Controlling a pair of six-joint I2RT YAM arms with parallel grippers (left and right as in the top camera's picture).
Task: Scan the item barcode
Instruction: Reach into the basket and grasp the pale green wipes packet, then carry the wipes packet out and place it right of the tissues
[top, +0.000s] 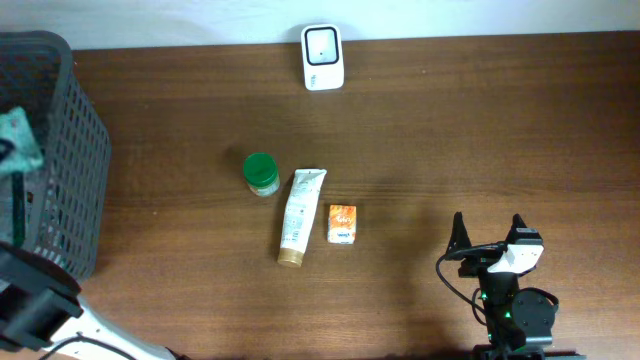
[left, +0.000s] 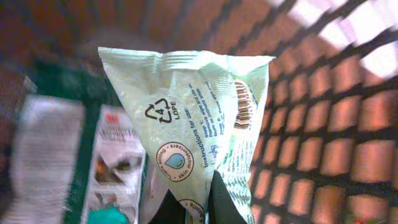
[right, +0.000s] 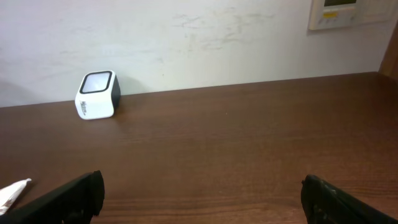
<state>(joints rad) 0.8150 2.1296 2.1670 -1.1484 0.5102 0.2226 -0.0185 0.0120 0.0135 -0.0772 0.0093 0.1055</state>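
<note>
Pinching the pale green packet (left: 186, 118) by its near edge, the left gripper (left: 200, 202) holds it inside the basket (left: 323, 143).

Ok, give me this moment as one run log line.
left hand: shut on green pouch in basket | right hand: open, empty, above table | scanner: far table edge | scan: not done

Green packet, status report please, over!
Left end effector shut on green packet, inside basket. Right end effector open above table. Scanner far, at table edge.
</note>
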